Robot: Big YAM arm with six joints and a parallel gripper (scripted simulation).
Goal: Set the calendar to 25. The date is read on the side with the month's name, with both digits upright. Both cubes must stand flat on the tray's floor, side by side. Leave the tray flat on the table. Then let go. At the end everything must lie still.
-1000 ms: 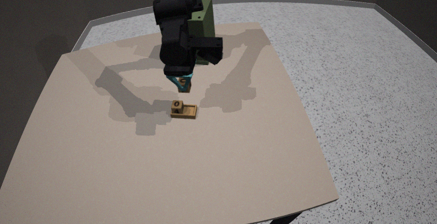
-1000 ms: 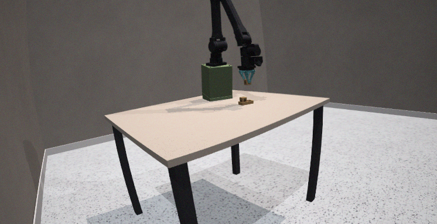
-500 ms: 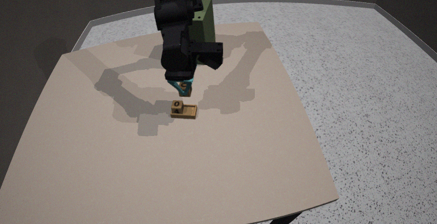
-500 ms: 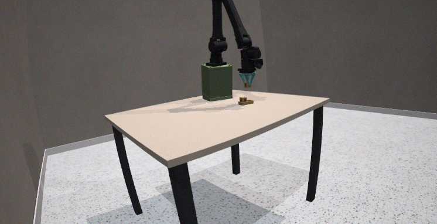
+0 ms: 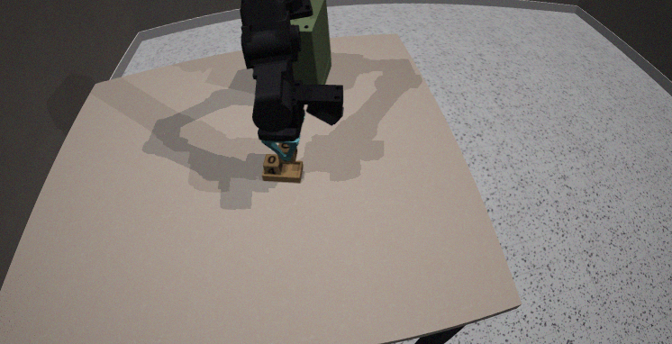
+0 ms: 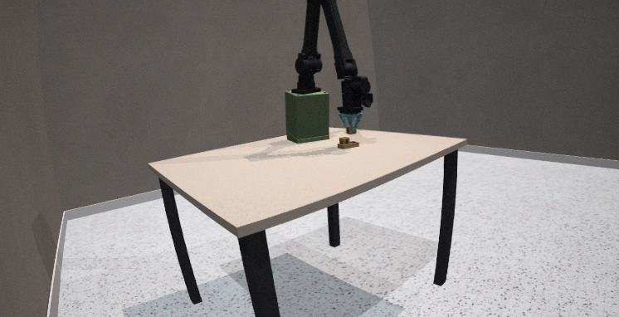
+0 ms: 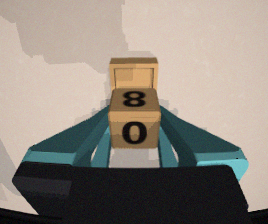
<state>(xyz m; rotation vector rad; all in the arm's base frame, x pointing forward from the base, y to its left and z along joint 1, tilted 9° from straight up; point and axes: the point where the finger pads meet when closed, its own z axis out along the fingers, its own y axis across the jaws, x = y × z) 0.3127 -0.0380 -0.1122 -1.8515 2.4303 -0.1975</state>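
My gripper (image 5: 285, 152) (image 6: 350, 129) (image 7: 134, 112) is shut on a wooden number cube (image 5: 285, 146) (image 6: 348, 129) (image 7: 134, 117) and points straight down. In the wrist view the held cube shows an 8 on one face and a 0 on the face below it. It hangs just above the open right part of the small wooden tray (image 5: 295, 171) (image 6: 352, 144) (image 7: 134, 70). A second cube (image 5: 271, 163) (image 6: 343, 140) stands in the tray's left part with a 0 on top. I cannot tell whether the held cube touches the tray.
The tray lies flat near the middle of the beige table (image 5: 235, 271) (image 6: 260, 184). The arm's green base box (image 5: 313, 45) (image 6: 306, 115) stands behind the tray at the table's far side.
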